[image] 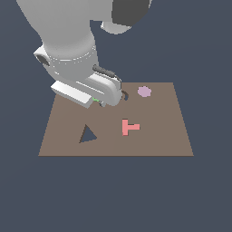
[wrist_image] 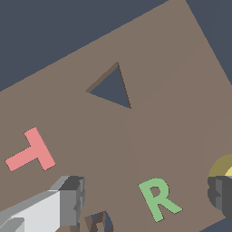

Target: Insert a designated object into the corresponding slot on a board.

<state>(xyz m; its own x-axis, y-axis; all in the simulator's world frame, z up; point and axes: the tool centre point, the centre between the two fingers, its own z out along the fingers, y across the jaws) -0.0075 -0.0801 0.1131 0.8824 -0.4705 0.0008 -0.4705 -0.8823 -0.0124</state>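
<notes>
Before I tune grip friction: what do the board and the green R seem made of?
The board looks like matte brown wood or fibreboard: flat colour, no grain or gloss, so that's uncertain. The green R looks like matte plastic or painted wood: uniform colour, crisp edges, no shine. Both are simulator renders.

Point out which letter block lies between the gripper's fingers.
The green R, flat on the board between the two fingers. The pink T lies off to one side.

- A pink T lies flat, just beside the triangular cutout.
- A green R lies flat, apart from the T.
- A pale purple disc lies flat, well apart from the triangular cutout.
</notes>
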